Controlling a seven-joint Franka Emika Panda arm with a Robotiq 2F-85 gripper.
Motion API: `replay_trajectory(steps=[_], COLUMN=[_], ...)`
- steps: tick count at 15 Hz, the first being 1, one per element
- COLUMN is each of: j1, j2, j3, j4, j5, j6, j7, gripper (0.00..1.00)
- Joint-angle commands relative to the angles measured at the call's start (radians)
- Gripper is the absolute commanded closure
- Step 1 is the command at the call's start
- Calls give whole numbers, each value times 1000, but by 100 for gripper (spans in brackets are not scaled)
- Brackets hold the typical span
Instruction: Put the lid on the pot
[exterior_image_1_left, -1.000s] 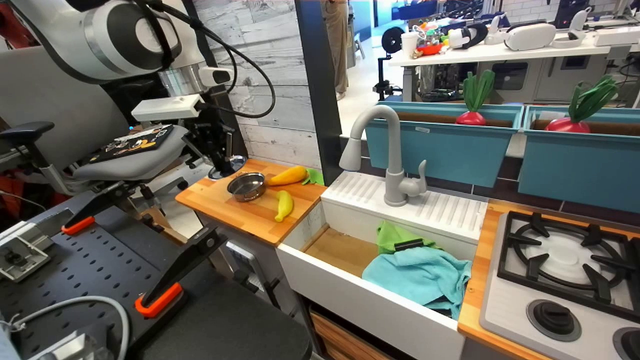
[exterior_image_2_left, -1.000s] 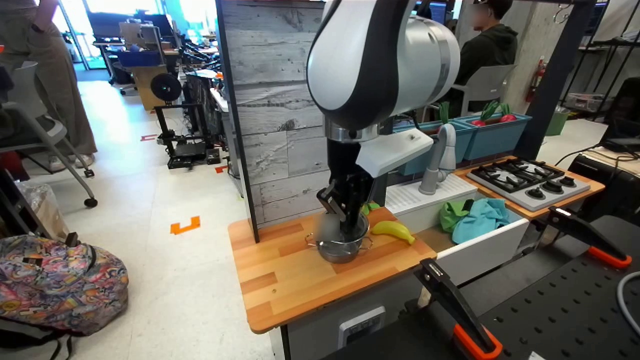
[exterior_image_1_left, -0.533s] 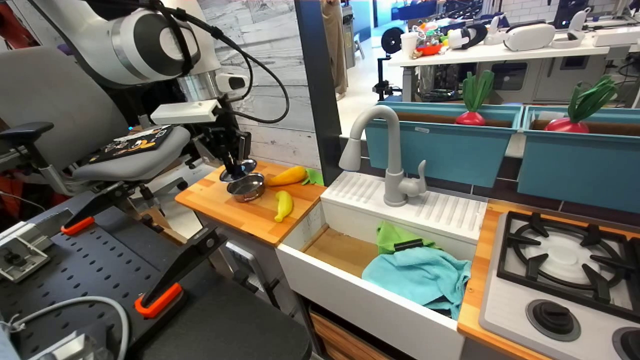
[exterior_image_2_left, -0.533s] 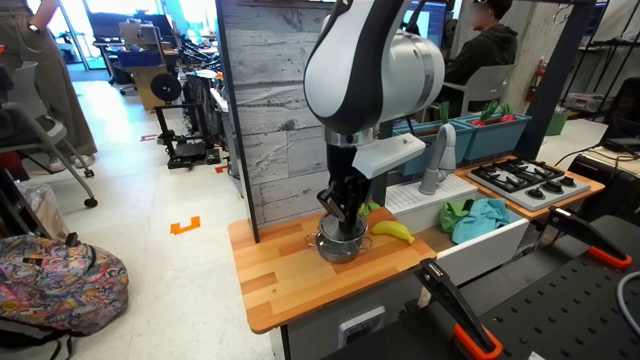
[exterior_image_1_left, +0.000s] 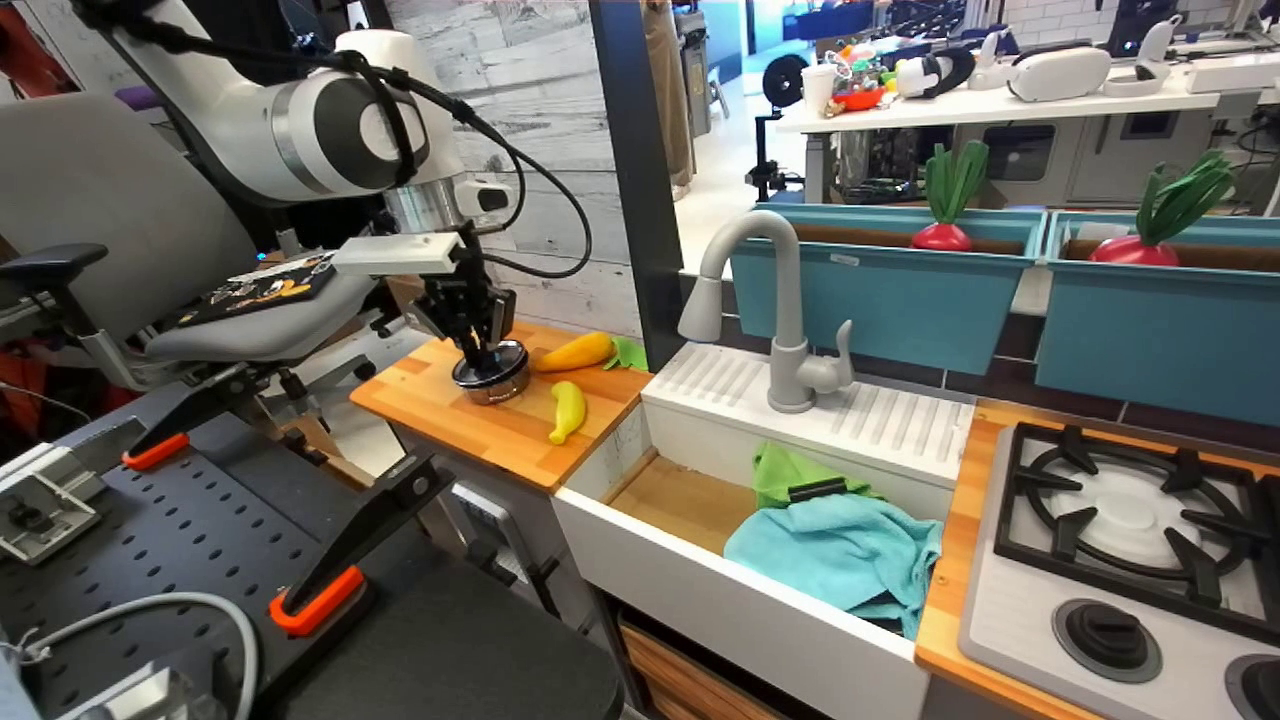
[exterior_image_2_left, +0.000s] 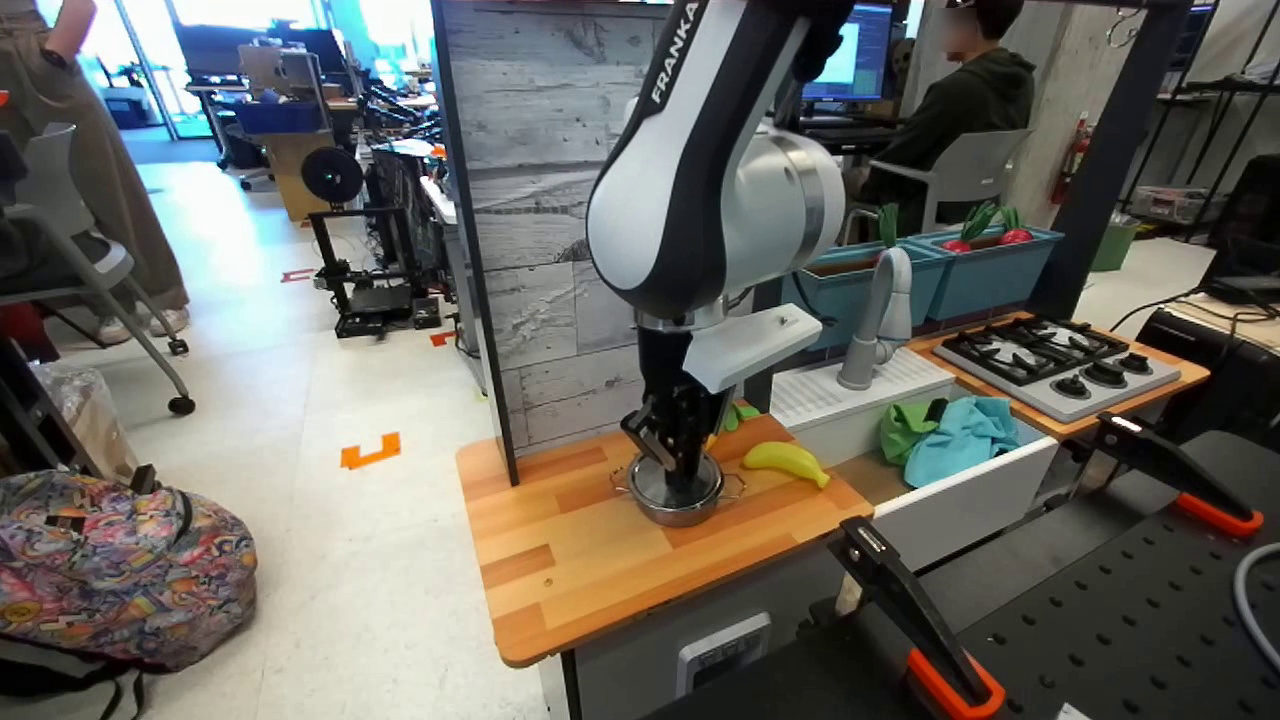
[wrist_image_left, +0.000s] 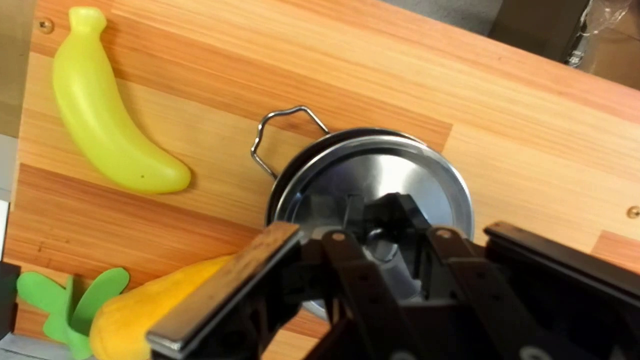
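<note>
The small silver pot stands upright on the wooden counter and shows in both exterior views (exterior_image_1_left: 497, 392) (exterior_image_2_left: 676, 518). In the wrist view the pot (wrist_image_left: 298, 159) shows as a dark crescent with a wire handle. The round silver lid (wrist_image_left: 400, 175) lies over the pot's opening, a little offset from its rim; it also shows in both exterior views (exterior_image_1_left: 468, 377) (exterior_image_2_left: 652, 486). I cannot tell whether the lid rests on the rim. My gripper (wrist_image_left: 390, 234) points down at the lid's middle, shut on it; it shows in both exterior views (exterior_image_1_left: 482, 358) (exterior_image_2_left: 685, 475). The grip point is hidden.
A yellow banana (wrist_image_left: 110, 115) lies beside the pot. An orange fruit-like toy (wrist_image_left: 160, 300) with green leaves (exterior_image_1_left: 628, 352) lies near the grey plank wall (exterior_image_1_left: 540, 270). The white sink (exterior_image_1_left: 740, 610) with its grey faucet (exterior_image_1_left: 787, 310) adjoins the counter (exterior_image_2_left: 590, 590).
My gripper has carried the lid toward the pot and lowered it from the air beside and above the pot to over its opening. The pot and banana have not moved.
</note>
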Motion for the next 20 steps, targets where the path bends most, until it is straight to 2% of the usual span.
replay_trajectory(steps=[1, 4, 5, 6, 9, 14, 17, 20], j1=[-6, -13, -16, -14, -16, -2, 10, 13], j2=[46, 54, 54, 53, 50, 6, -49, -156], j3=[5, 11, 15, 14, 17, 14, 18, 53], j4=[72, 89, 93, 94, 89, 27, -40, -161], j5=[-12, -8, -5, -7, -6, -10, -13, -5], j6=[-44, -58, -66, -68, -66, -27, 6, 35], j7=[0, -6, -8, -7, -10, 7, 17, 9], gripper=[100, 100, 73, 72, 48, 1, 0, 0])
